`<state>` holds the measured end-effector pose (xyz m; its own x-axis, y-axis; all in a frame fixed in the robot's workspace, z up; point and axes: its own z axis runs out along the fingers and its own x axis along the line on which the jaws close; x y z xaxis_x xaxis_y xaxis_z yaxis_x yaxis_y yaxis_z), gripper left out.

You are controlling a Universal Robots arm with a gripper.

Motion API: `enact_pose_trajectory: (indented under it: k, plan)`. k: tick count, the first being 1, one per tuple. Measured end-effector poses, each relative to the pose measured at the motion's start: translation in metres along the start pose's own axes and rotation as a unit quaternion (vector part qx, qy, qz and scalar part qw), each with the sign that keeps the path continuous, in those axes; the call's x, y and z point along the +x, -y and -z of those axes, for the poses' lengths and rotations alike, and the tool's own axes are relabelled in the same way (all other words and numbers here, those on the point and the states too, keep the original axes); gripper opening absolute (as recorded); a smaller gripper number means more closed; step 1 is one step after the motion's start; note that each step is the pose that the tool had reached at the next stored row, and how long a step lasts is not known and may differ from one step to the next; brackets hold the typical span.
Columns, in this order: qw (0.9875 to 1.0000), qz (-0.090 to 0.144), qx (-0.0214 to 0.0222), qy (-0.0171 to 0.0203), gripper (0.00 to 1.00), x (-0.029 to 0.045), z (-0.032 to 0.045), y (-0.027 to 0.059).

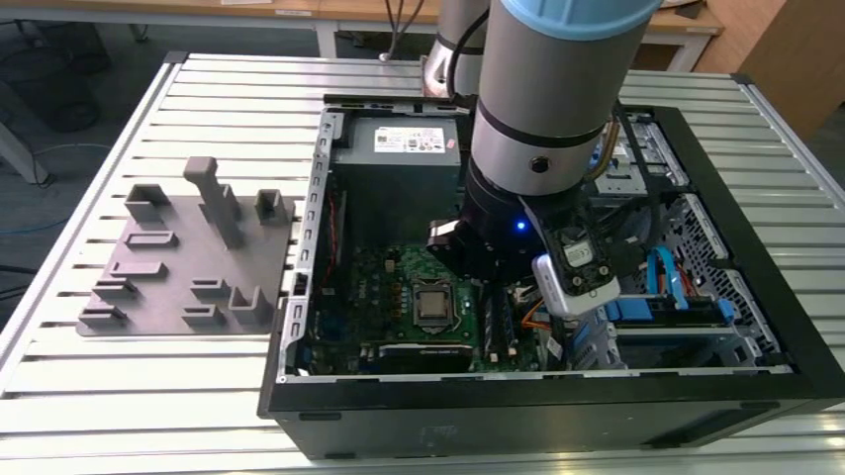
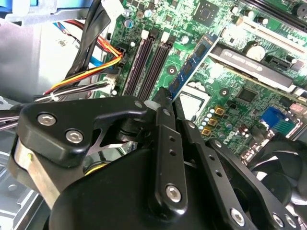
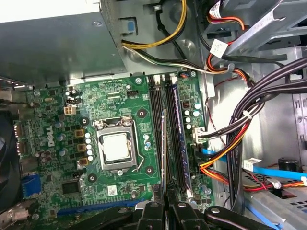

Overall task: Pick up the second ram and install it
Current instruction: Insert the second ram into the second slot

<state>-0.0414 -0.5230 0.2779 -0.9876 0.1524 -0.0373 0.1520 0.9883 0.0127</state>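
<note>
Arm (image 1: 555, 89) comes down steeply from above, grey tube with blue collar, wrist pointing nearly straight down. Black tool (image 2: 165, 103) at its end, fingers (image 2: 165, 143) drawn close together, pinching the edge of a thin memory stick (image 2: 194, 60) held on edge.

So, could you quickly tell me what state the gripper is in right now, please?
Gripper: shut on the second ram, held edge-on above the motherboard's memory slots.
</note>
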Motion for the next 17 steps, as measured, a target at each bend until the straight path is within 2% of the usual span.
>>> enact_pose_trajectory:
  k: [7,12,17]
  plan:
    - [1.0000,0.001,0.0006,0.0000,0.14,-0.0003,-0.0008,-0.0003]
    - [0.9999,0.015,0.0004,-0.0001,0.14,-0.0011,-0.0027,-0.0006]
    - [0.9999,0.017,0.0004,-0.0002,0.14,-0.0036,-0.0058,-0.0052]
